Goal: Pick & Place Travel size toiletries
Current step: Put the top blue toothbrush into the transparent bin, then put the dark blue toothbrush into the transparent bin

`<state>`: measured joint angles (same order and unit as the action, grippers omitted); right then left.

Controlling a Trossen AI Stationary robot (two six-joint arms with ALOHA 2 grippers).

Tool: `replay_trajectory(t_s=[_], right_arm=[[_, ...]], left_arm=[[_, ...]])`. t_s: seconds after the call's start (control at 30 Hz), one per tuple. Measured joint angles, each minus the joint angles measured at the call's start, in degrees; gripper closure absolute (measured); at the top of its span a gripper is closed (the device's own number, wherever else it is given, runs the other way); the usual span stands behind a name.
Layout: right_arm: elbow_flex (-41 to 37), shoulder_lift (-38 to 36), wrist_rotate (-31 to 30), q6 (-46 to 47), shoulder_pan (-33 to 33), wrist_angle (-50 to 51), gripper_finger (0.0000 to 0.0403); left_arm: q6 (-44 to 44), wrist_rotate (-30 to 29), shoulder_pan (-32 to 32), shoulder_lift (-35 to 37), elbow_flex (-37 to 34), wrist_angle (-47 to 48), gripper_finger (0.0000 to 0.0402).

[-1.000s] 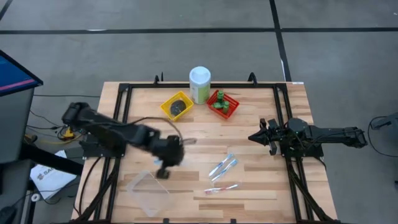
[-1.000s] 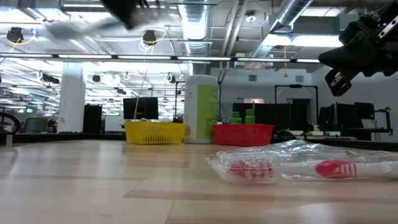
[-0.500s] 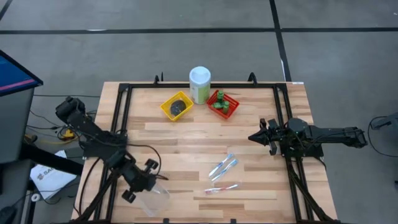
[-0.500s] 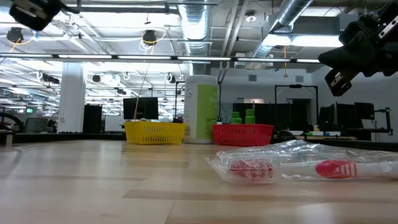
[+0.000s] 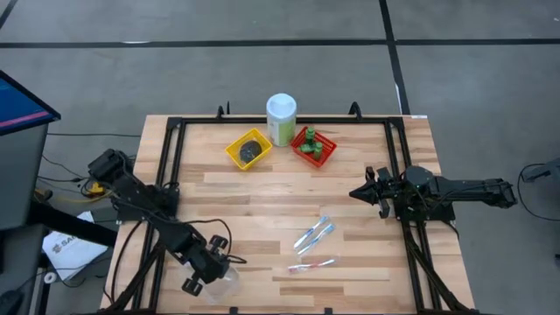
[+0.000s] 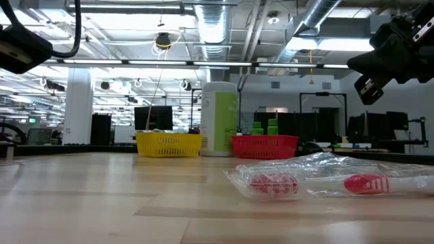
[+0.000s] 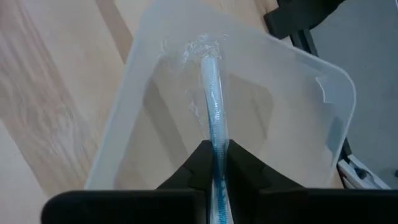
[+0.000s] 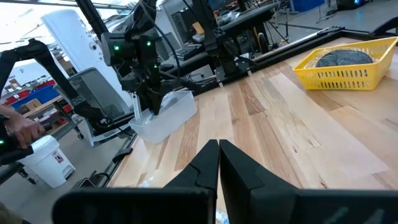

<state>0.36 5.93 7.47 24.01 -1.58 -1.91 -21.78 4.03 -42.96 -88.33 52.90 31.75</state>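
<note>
My left gripper (image 5: 206, 266) hangs over a clear plastic container (image 5: 217, 282) at the table's near left corner, shut on a wrapped blue-and-white toothbrush-like stick (image 7: 213, 118). The stick points down into the container (image 7: 292, 112). Three more wrapped sticks lie flat on the table: two (image 5: 313, 234) near the middle and one (image 5: 312, 264) nearer the front. A pink-headed one shows close in the low view. A dark tin lies in the yellow basket (image 5: 248, 150), and green bottles stand in the red basket (image 5: 313, 145). My right gripper (image 5: 356, 193) waits shut above the table's right side. My left gripper pinches the wrapped stick between its two fingers (image 7: 239, 171), with the fingers lying along it. The held part (image 7: 216, 163) is one end of the stick. The other end (image 7: 208, 57) juts forward past the fingertips, over the container's floor. The stick is lifted clear of the table.
A tall pale-green canister with a white cap (image 5: 281, 118) stands between the two baskets at the far edge. A black frame rail (image 5: 171, 166) runs along the table's left and right sides. Bare wood lies between the baskets and the loose sticks.
My left gripper has swung from the table's middle toward the near left corner, carrying the stick, and has turned so that it now points down over the clear container. The container and the other sticks have stayed put.
</note>
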Motion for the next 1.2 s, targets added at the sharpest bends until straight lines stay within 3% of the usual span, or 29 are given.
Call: replay_trajectory(t_s=[0.23,0.47,0.63,0.73,0.93,1.03,1.2], right_arm=[[0.0,0.0,0.0,0.0,0.0,0.0,0.0396],[0.0,0.0,0.0,0.0,0.0,0.0,0.0396],[0.0,0.0,0.0,0.0,0.0,0.0,0.0396],[0.0,0.0,0.0,0.0,0.0,0.0,0.0396],[0.0,0.0,0.0,0.0,0.0,0.0,0.0396],[0.0,0.0,0.0,0.0,0.0,0.0,0.0396],[0.0,0.0,0.0,0.0,0.0,0.0,0.0396]], left_arm=[[0.2,-0.7,0.5,1.0,0.0,-1.0,0.0332],[0.2,-0.6,0.6,5.7,0.0,-2.4,0.0228],[0.1,-10.6,5.4,11.1,2.8,-2.8,0.0167],[0.1,-16.1,12.6,12.9,4.7,-3.0,0.0159],[1.5,-16.7,26.0,10.0,8.8,-10.1,0.0174],[2.9,-16.3,30.1,5.9,11.0,-15.2,0.0178],[2.9,-16.3,33.8,-2.2,15.7,-16.1,0.0178]])
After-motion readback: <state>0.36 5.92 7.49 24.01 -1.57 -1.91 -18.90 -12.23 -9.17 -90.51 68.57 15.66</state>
